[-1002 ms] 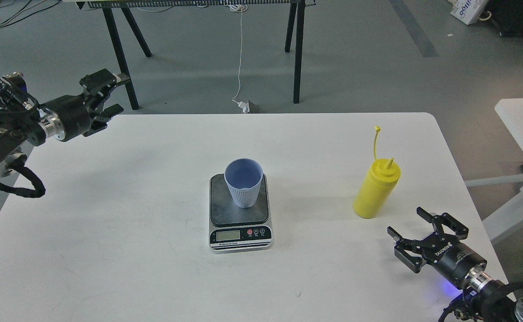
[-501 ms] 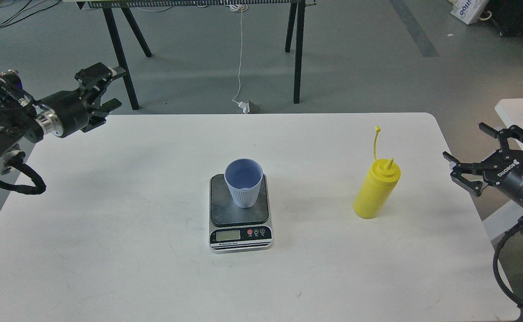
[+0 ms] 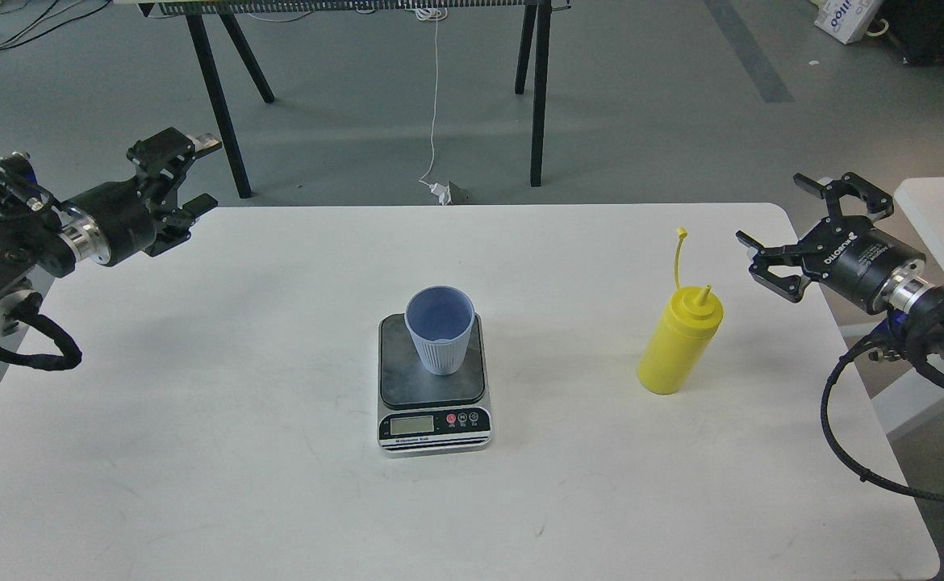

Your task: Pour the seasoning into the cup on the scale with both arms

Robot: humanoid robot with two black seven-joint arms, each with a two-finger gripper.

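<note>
Seasoning bottle [image 3: 678, 347] upright on white surface [image 3: 278, 484], right of scale [image 3: 433, 387], cap strap raised. Cup [image 3: 440, 329] upright on scale plate. Right gripper [image 3: 787, 234] near bottle's upper right, apart from it, jaws spread, empty. Left gripper [image 3: 177, 173] at surface's far-left edge, jaws apart, empty.

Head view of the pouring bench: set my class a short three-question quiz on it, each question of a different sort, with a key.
1. True or false: the cup stands on the scale.
2. Which gripper is nearer the yellow bottle: A left, B right?
3. Fill in: the bottle's nozzle cap is ___ (on/off).

Key: 1 true; 2 B; 3 off, hanging by its strap.
</note>
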